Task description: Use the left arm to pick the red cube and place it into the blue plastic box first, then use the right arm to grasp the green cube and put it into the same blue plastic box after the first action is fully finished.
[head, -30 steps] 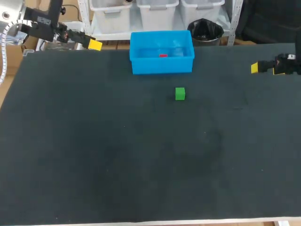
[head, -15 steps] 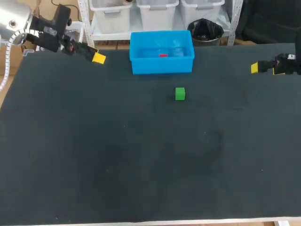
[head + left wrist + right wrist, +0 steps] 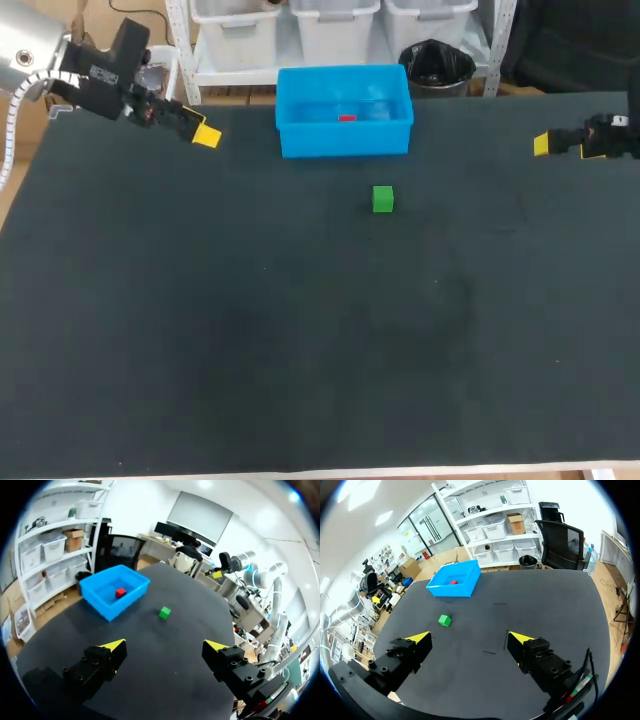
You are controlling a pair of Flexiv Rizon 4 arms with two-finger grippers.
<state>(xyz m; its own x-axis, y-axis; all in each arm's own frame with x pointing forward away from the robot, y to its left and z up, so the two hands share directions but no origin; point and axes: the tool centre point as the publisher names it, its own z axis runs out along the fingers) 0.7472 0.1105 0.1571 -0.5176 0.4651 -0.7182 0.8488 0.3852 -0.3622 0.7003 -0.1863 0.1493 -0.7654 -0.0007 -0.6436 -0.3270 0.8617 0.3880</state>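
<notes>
Left gripper (image 3: 165,645), fingers spread wide and holding nothing, hovers above the far left corner of the table (image 3: 300,350). Right gripper (image 3: 470,637), likewise wide and unloaded, hangs at the right edge toward the far corner. Red cube (image 3: 346,118) lies inside the blue plastic box (image 3: 343,142) at mid far edge. Green cube (image 3: 382,199) sits on the surface near the box's front wall, apart from it.

Red cube (image 3: 347,118) inside blue box (image 3: 345,141), green cube (image 3: 383,199) outside.
</notes>
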